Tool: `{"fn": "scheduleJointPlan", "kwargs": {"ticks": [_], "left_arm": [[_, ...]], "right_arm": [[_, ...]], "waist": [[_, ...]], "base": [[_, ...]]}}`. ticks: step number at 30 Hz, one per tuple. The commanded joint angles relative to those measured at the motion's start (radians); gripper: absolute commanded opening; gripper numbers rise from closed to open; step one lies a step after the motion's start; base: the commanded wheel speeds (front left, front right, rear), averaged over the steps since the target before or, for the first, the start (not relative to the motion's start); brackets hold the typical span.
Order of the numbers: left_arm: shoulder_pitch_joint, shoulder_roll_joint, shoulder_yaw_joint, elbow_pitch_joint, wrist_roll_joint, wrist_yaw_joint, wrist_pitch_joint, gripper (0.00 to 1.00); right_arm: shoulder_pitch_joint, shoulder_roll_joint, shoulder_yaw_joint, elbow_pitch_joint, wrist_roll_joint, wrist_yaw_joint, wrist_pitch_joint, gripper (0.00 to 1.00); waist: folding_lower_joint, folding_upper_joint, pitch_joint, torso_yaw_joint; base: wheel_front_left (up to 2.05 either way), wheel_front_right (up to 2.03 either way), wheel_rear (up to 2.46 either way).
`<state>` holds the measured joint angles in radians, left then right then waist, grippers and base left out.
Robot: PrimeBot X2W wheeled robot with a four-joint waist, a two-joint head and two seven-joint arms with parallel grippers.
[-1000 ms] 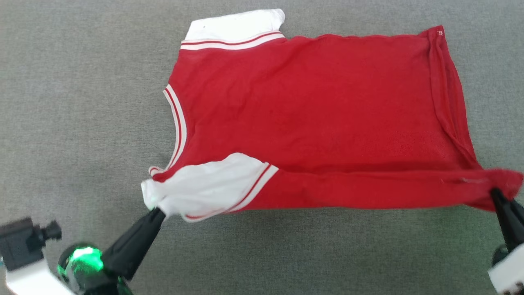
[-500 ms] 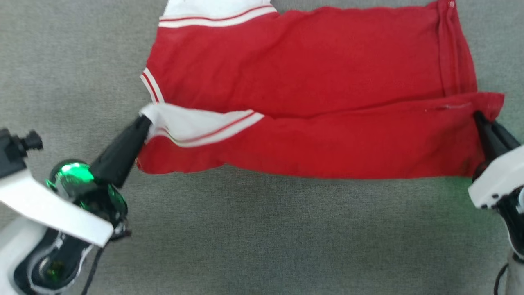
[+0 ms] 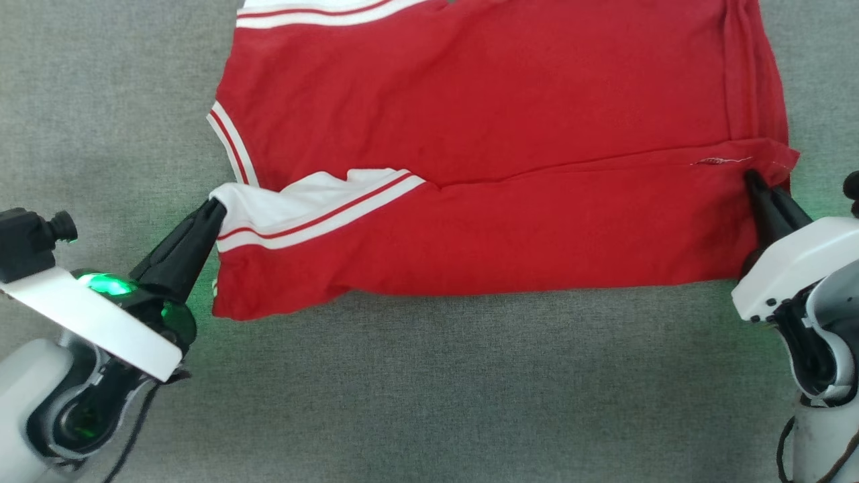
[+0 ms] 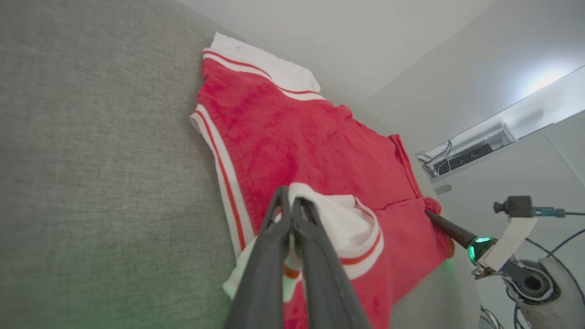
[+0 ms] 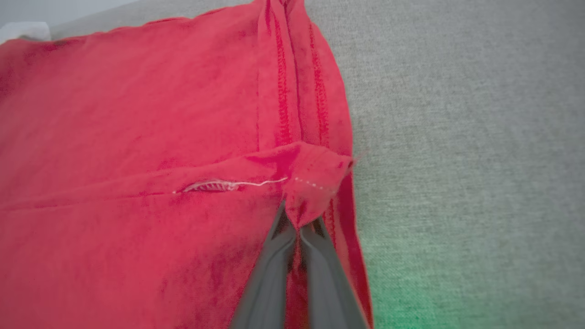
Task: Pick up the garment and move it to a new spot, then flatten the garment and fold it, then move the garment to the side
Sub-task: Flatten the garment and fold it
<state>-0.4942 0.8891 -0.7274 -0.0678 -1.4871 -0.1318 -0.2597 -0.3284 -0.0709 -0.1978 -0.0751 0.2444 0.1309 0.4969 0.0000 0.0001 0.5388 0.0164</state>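
Your shirt (image 3: 510,114) lies spread on the grey worktop (image 3: 429,402), filling the middle and 12 o'clock part of the head view, with its near edge folded over toward 12. Your left claw (image 3: 216,211), at 9 o'clock, is pinched tight on the white sleeve (image 3: 268,204). Your right claw (image 3: 751,178), at 3 o'clock, is closed on the hem corner (image 5: 315,178), just beside a loose white thread (image 5: 237,183). Both grips bite only a little cloth, so pulling the claws apart could tug a corner free and let the fold collapse. Let go unevenly and the crease may skew; the folded flap bulges at 7 o'clock. The other sleeve (image 4: 265,66) sits at 12 o'clock, well apart, and I judge nothing on the worktop blocks you.
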Motion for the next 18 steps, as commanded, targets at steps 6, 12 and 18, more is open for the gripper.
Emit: {"fn": "scheduleJointPlan", "kwargs": {"ticks": [6, 12, 18], "left_arm": [[-0.059, 0.117, -0.075, 0.016, 0.113, 0.003, -0.006, 1.0], [-0.111, 0.257, -0.14, -0.001, 0.18, 0.002, 0.005, 1.0], [-0.125, 0.335, -0.244, -0.051, 0.145, 0.003, 0.189, 1.0]], "right_arm": [[0.015, -0.004, 0.014, 0.008, -0.015, -0.001, -0.046, 1.0], [0.038, -0.014, 0.01, -0.009, 0.011, 0.0, -0.064, 1.0], [0.062, -0.022, 0.021, -0.018, 0.039, 0.0, -0.068, 1.0]], "waist": [[0.0, -0.0001, -0.073, -0.008], [0.0, -0.0001, -0.141, -0.013], [0.0, -0.0001, -0.169, -0.032]], "base": [[0.0, 0.0, 0.0], [0.0, 0.0, 0.0], [0.0, 0.0, 0.0]]}}
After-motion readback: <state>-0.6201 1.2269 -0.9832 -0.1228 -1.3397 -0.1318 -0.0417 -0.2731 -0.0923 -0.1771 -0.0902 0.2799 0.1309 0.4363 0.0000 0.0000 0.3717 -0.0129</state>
